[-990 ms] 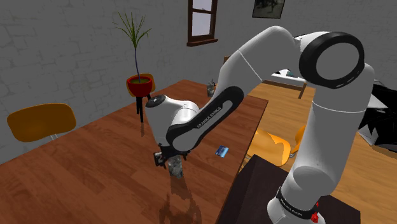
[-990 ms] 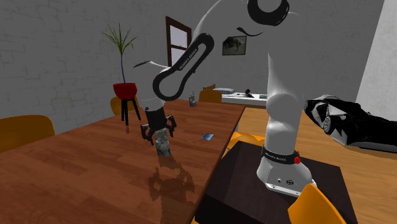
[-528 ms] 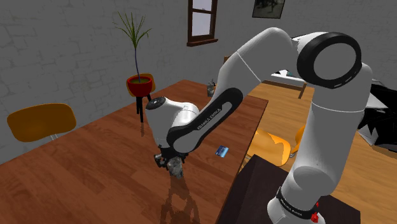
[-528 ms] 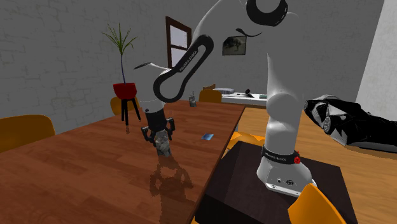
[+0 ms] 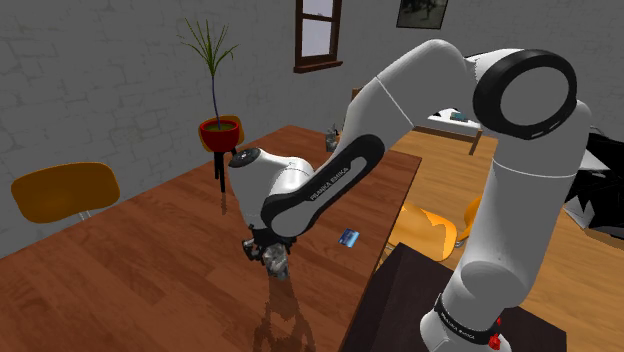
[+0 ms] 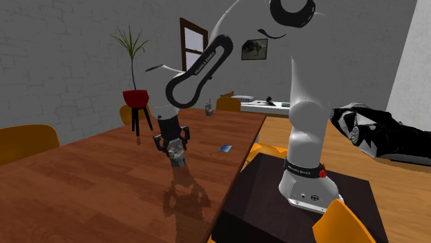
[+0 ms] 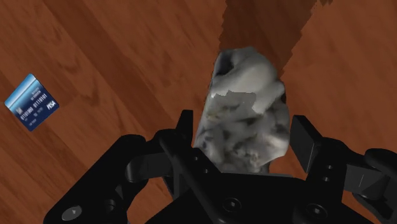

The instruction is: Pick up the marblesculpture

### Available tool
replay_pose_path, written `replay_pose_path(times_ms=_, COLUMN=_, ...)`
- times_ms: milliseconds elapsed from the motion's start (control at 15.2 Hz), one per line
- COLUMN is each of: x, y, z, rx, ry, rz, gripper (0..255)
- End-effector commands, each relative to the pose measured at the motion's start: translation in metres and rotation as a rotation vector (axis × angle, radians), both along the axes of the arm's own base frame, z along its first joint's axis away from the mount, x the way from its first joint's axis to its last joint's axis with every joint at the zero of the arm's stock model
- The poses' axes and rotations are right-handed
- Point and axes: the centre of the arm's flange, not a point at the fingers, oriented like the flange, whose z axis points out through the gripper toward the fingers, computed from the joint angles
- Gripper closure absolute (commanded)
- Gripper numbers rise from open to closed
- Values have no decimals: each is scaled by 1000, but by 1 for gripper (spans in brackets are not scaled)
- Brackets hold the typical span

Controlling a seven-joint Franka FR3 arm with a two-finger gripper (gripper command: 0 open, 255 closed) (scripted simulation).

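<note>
The marble sculpture [image 5: 277,261], a mottled grey and white lump, is clasped between the two black fingers of my gripper [image 5: 266,251], which is shut on it. It hangs low over the brown wooden table [image 5: 140,260], near the edge that faces the stand. In the second exterior view the sculpture [image 6: 180,158] juts down from the gripper [image 6: 175,147], with its reflection on the tabletop beneath. Seen from the wrist, the sculpture [image 7: 245,108] stands out past the gripper [image 7: 242,137], with one finger pressed against each side.
A small blue card [image 5: 349,237] lies on the table beside the gripper. A red pot with a tall plant [image 5: 220,131] stands on a stool behind the table. An orange chair [image 5: 65,190] is at the shoulder view's left. The dark stand [image 5: 400,300] borders the table.
The fingers have gone from open around the sculpture to shut on it. The hand and sculpture have since risen very slightly over the table.
</note>
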Motion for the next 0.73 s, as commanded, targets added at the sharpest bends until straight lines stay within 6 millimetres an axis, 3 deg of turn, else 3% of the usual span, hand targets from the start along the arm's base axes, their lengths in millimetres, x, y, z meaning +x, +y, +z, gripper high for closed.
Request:
replay_pose_path(times_ms=0, x=0, y=0, z=10, rx=0, ry=0, rz=0, gripper=255)
replay_pose_path(times_ms=660, x=0, y=0, z=63, rx=0, ry=0, rz=0, gripper=255)
